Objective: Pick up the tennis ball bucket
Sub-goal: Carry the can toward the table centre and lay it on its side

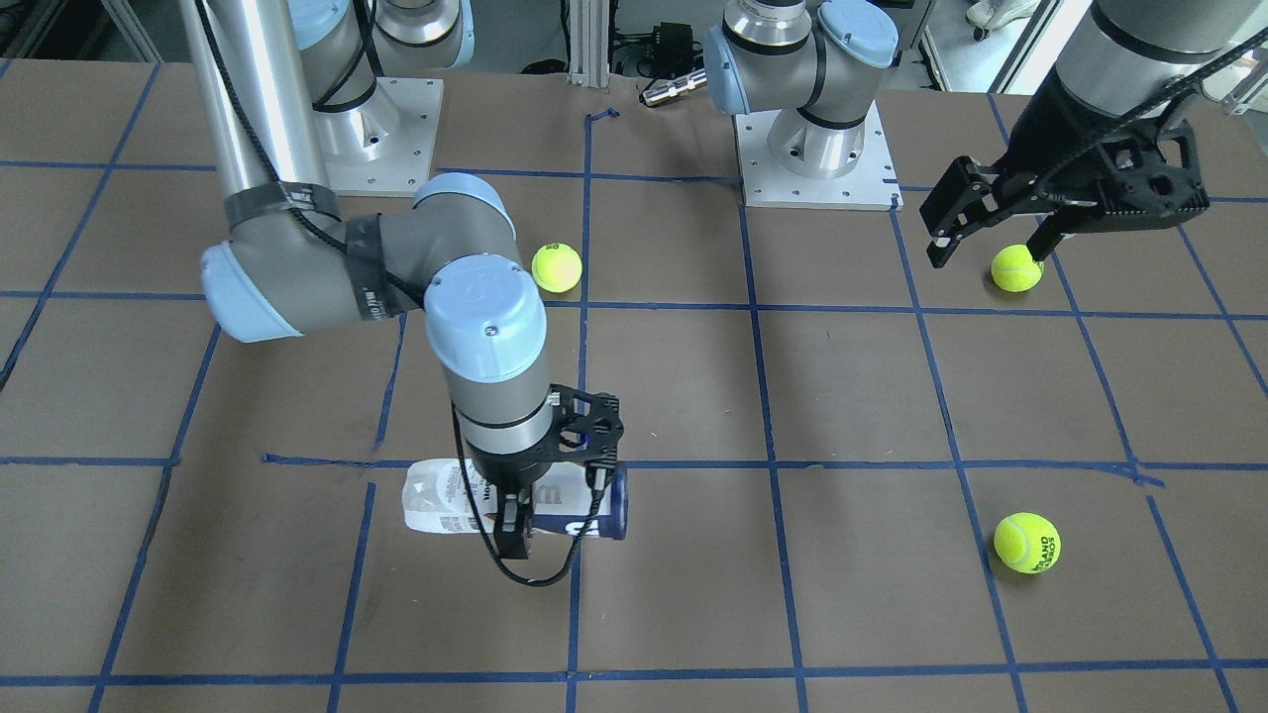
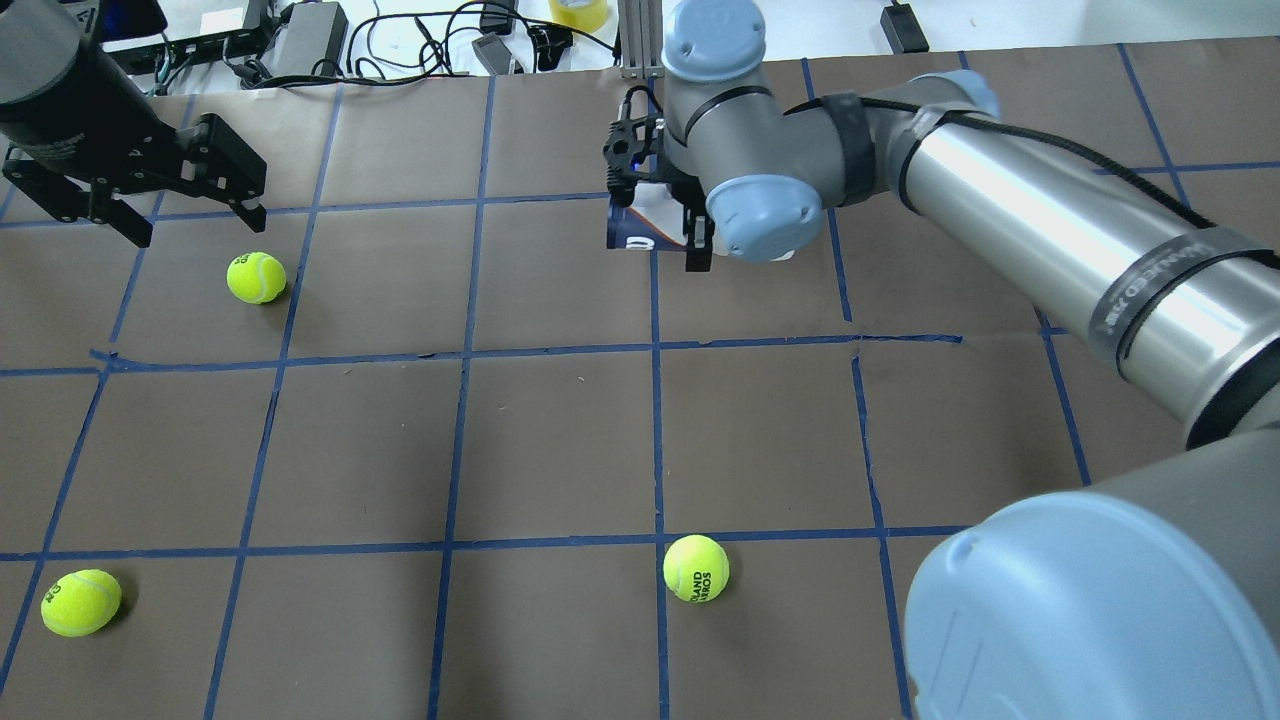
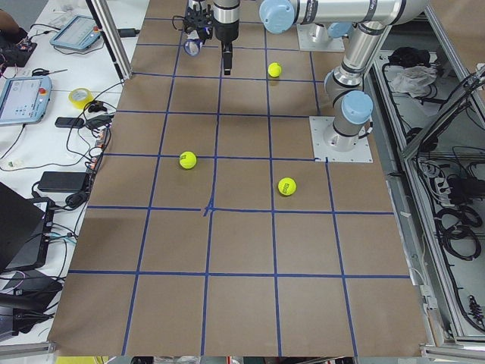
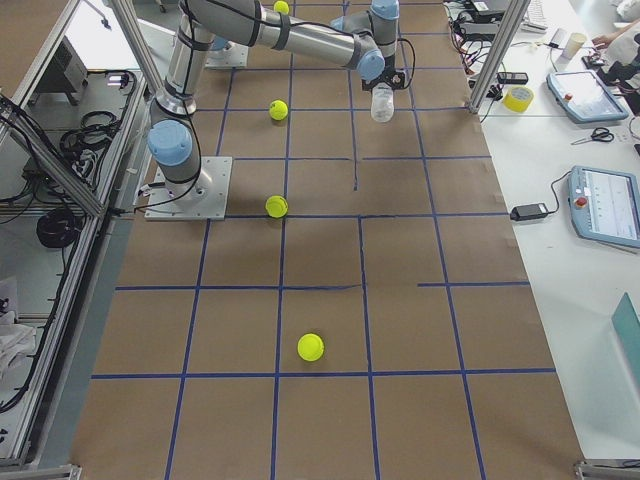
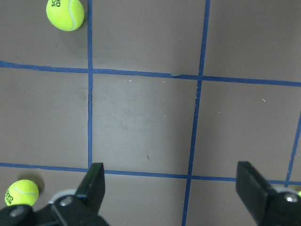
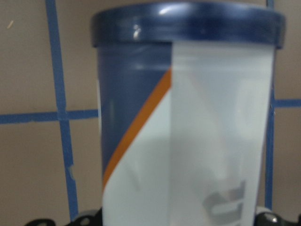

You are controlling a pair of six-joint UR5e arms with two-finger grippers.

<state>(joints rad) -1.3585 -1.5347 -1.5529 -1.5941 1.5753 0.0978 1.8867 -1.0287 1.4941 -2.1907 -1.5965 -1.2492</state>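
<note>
The tennis ball bucket (image 1: 555, 500) is a slim clear tube with a white and navy label and a navy end, held on its side above the brown table (image 1: 693, 594). It also shows in the overhead view (image 2: 628, 228) and fills the right wrist view (image 6: 188, 132). My right gripper (image 1: 513, 517) comes straight down over its middle, one finger on each side, shut on it. It is off the table. My left gripper (image 1: 986, 257) is open and empty, high above the table.
Loose tennis balls lie near the right arm's elbow (image 1: 557, 267) and at the table's front on my left (image 1: 1027, 542). The two arm bases (image 1: 817, 158) stand at the robot's edge. Blue tape lines grid the table.
</note>
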